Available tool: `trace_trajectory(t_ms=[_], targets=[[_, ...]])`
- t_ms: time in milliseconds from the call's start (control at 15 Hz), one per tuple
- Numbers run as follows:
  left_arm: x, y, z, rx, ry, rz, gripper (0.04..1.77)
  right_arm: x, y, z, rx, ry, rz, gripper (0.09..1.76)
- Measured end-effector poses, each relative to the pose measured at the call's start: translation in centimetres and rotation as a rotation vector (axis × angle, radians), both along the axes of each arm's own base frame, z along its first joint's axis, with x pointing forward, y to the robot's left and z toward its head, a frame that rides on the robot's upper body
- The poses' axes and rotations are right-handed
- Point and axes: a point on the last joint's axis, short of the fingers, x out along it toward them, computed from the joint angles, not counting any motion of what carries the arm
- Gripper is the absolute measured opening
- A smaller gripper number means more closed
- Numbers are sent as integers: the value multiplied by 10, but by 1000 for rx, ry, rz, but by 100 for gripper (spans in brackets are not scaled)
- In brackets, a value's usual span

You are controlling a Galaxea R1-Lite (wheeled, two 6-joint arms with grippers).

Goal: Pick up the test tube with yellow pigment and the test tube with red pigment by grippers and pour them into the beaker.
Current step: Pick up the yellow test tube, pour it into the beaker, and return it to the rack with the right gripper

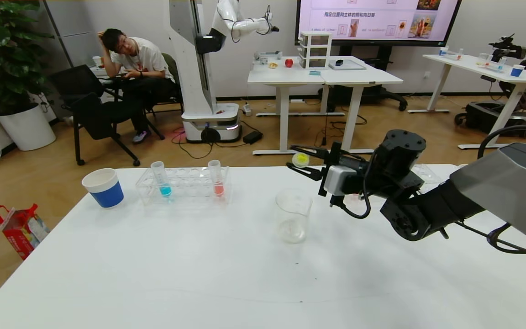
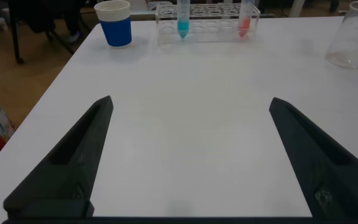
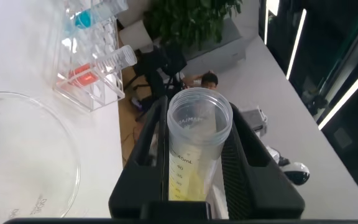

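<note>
Yellow-pigment test tube: slim, clear plastic, printed graduation marks down its side, yellow-green liquid pooled along its length, open mouth showing as a round rim toward the wrist camera. Clamped between the two black fingers of the right gripper, tilted close to level. Held in the air at about 1 o'clock from the beaker, above and just past its rim in the head view.

Beaker clear, squat and wide, standing upright on the white table, only a faint film visible at its bottom; rim seen as a broad curve in the right wrist view.

At 10 o'clock from the beaker, a clear rack with two upright tubes: test tube with red pigment at its right end, red-orange liquid at the rounded bottom; blue-liquid tube toward its left end. Both well apart from the beaker. At 9 o'clock from the rack, a blue-and-white paper cup, just beside it.

Left gripper low over the near table, fingers spread wide, holding nothing; rack, cup and beaker edge ahead of it at 12 o'clock.
</note>
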Motion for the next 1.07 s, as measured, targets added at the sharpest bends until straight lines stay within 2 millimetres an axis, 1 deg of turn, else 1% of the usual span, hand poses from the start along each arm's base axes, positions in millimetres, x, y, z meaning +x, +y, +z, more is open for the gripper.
trace_trajectory(t_ms=[333,667,1067], targets=[[0,0,0,0,0,0,175,4,-4,-4,-61,-136,38,49],[0,0,0,0,0,0,175,6,-4,-12,-95,-199,50,49],[0,0,0,0,0,0,175,9,-3,-8,-127,-320,25,49]])
